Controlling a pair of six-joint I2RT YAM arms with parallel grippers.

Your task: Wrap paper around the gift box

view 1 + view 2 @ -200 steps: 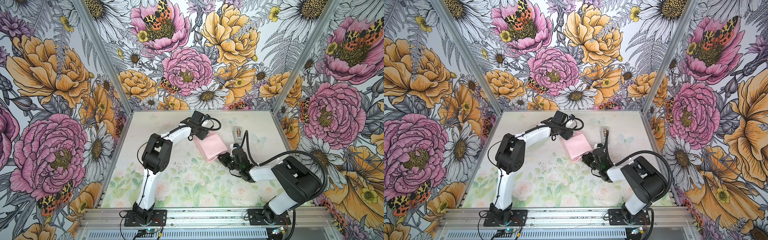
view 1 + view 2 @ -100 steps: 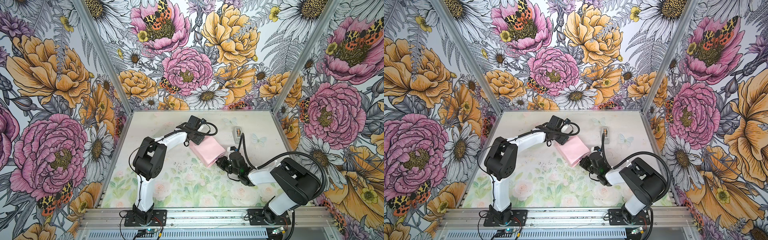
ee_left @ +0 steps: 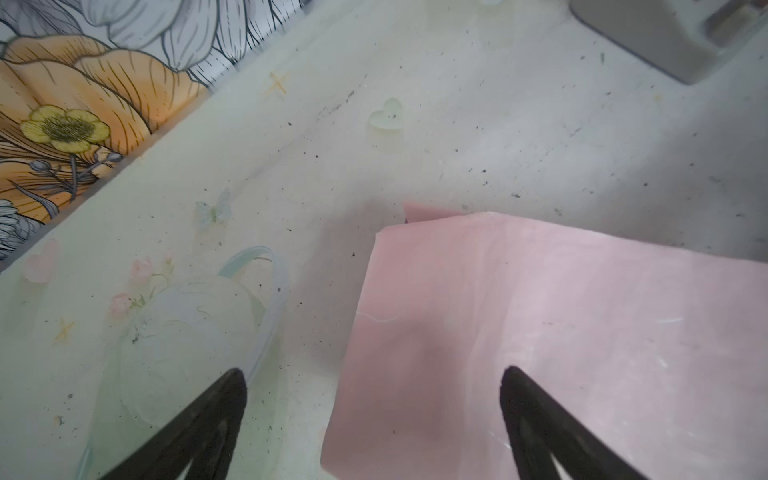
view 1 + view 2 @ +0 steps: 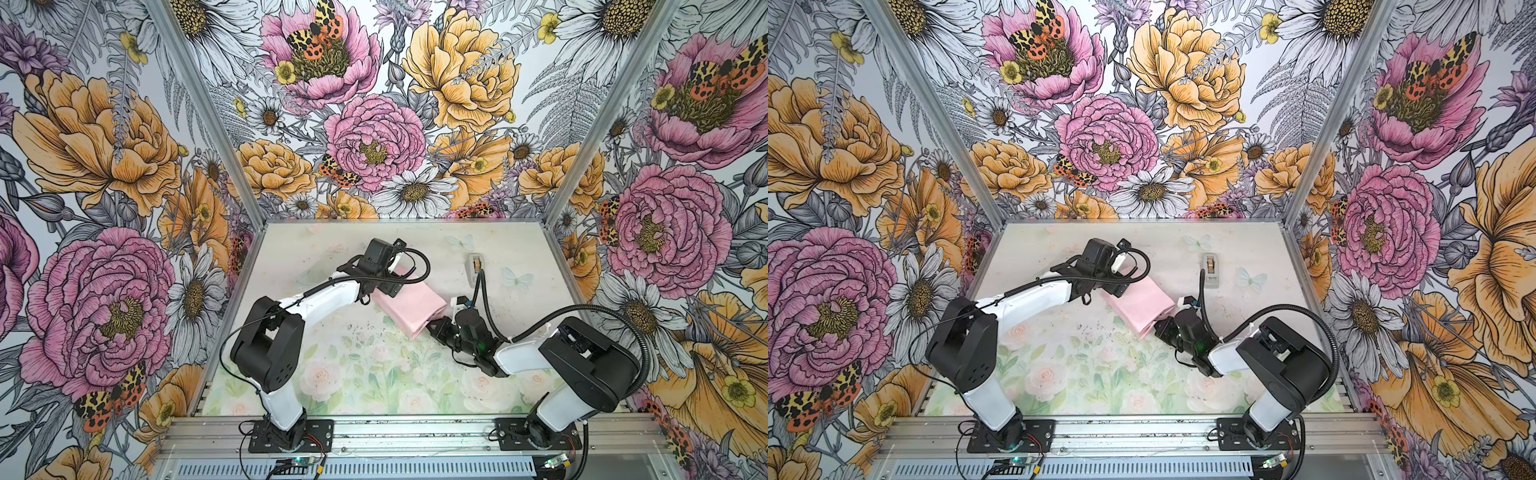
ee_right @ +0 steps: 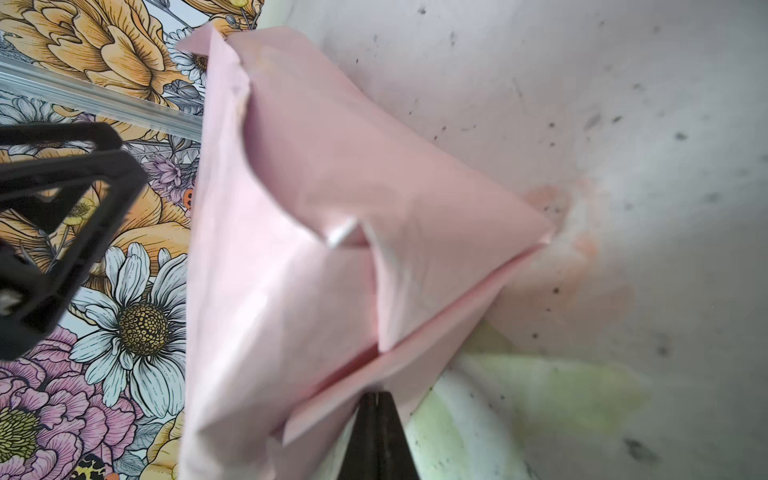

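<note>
Just past tabletop (image 4: 332, 374) centre, toward 1 o'clock, lies the paper (image 4: 409, 305), pink face out, presumably folded over the gift box, which is hidden. Left claw (image 3: 372, 374) gapes empty over its 11 o'clock edge; right claw (image 5: 376, 401), closed, has its tips at the 4 o'clock flap. Risk: unheld folds spring open, or a push from those tips crumples the flap.
</note>
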